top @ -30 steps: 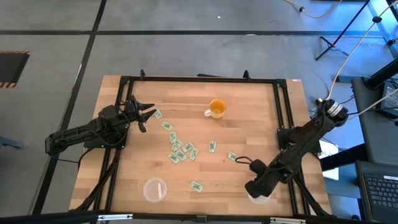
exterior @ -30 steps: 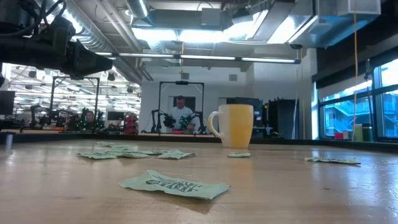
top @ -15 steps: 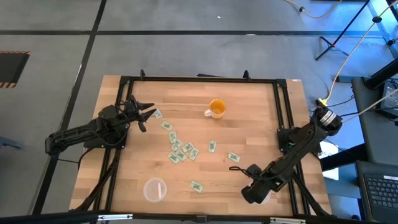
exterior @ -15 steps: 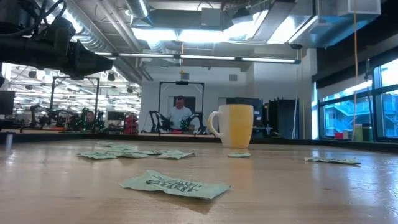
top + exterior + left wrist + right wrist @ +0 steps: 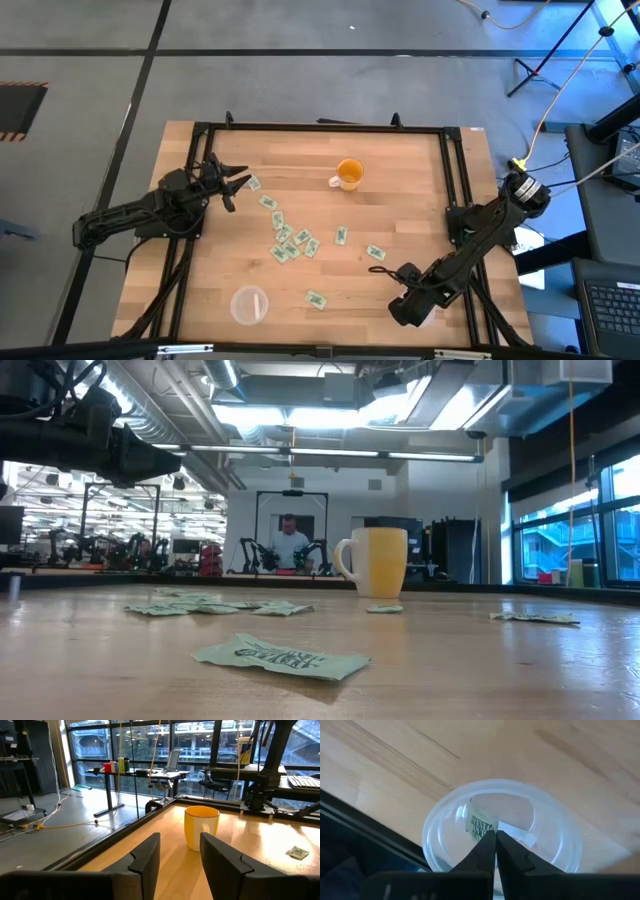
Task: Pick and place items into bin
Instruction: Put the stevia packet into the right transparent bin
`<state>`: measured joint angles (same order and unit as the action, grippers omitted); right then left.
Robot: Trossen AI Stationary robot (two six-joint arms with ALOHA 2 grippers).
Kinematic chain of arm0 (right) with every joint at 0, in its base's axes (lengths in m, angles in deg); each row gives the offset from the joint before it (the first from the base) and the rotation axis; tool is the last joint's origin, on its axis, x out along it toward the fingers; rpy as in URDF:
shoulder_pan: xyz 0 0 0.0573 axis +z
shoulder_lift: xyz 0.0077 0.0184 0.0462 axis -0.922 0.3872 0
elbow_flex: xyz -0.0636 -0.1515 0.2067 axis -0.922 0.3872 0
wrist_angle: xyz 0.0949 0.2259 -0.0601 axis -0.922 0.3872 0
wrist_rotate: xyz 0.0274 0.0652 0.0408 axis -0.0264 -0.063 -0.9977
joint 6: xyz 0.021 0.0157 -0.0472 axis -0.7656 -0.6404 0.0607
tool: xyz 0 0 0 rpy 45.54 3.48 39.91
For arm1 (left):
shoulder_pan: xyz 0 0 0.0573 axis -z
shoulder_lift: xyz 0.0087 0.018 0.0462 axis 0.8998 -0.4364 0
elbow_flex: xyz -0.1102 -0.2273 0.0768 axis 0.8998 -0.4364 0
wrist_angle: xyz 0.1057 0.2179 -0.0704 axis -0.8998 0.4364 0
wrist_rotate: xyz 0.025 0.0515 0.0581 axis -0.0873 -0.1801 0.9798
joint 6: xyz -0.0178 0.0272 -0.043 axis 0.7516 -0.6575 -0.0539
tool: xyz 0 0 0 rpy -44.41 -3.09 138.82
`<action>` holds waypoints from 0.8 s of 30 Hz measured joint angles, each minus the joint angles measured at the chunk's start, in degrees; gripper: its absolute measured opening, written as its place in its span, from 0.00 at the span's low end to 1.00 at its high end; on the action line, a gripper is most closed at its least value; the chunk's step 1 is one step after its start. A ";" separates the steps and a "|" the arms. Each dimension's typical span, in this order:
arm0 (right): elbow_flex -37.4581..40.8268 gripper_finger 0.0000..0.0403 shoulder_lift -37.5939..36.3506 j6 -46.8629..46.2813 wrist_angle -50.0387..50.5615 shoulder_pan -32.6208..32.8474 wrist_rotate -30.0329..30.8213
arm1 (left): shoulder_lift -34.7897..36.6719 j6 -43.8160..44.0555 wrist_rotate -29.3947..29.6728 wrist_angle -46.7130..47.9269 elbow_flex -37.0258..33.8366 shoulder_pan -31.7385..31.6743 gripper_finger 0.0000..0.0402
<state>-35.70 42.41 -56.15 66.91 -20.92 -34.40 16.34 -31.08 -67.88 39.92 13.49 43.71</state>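
Several green-and-white packets [image 5: 290,240] lie flat across the middle of the table, and one lies close in the low view [image 5: 282,656]. My right gripper [image 5: 495,834] is shut and points down over a clear round bin [image 5: 560,825] by the table's near right edge. A packet [image 5: 481,827] sits inside that bin, under the fingertips. In the high view my right arm [image 5: 408,303] covers the bin. My left gripper [image 5: 235,183] [image 5: 177,840] hangs open above the table's far left part, facing the orange mug [image 5: 201,827]. My right gripper has its shut fingertips [image 5: 489,842] right over the packet in the bin, coming from above. I cannot tell whether they touch the packet or only hang over it, since the fingers hide that spot.
The orange mug [image 5: 349,174] stands upright at the table's far middle. A second clear round container [image 5: 248,303] sits near the near edge, left of centre. A black frame [image 5: 452,170] runs along the table's sides. Beyond the far edge a person [image 5: 289,540] stands by other arms.
My right arm shifted a little toward the table's left and near edge, then held still. The packets on the table, the mug and my left arm stayed where they were.
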 joint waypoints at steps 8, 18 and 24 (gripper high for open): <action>0.00 0.11 0.00 -1.07 0.49 -0.01 0.01 | 0.00 0.01 -0.01 -0.02 0.02 0.00 0.33; -1.57 0.31 -0.02 -4.97 4.75 -0.29 -4.03 | 0.00 0.00 0.00 -0.02 0.02 0.01 0.33; -10.42 0.32 -0.09 -5.75 23.17 -1.65 3.09 | 0.00 0.01 0.01 -0.03 0.00 -0.01 0.33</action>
<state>-46.12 42.32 -61.90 90.08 -22.57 -31.31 16.34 -31.06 -67.87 39.89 13.49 43.71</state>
